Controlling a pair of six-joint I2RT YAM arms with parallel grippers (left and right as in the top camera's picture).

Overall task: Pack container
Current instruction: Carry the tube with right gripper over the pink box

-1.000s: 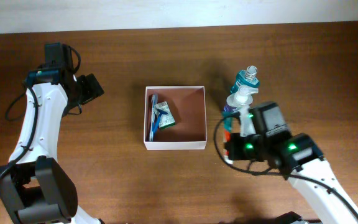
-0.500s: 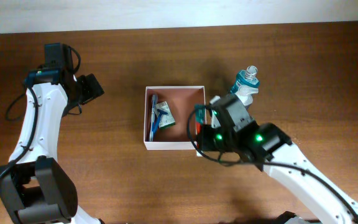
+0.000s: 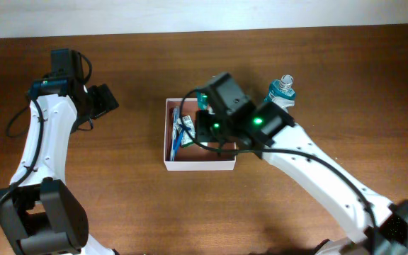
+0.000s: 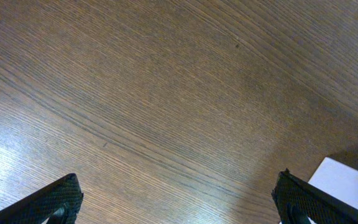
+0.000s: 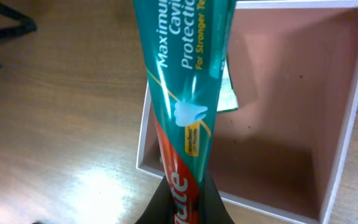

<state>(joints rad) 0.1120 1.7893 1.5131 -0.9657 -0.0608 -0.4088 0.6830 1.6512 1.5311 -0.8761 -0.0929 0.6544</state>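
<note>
- Three things seem packed so far. From above, I see one container (image 3: 199,166) mid-table, with two blue items (image 3: 179,129) by its left wall. My right claw (image 3: 205,119) hangs over it. Two bottles stand outside, to the right, still to pack. My left claw (image 3: 103,101) is spread wide, empty and well apart.
- Left wrist: bare table (image 4: 166,93) and one white container corner.
- Right wrist: the claw is clamped on one toothpaste tube (image 5: 188,93), above the container's left wall and not yet released. One green packet (image 5: 229,93) lies inside.
</note>
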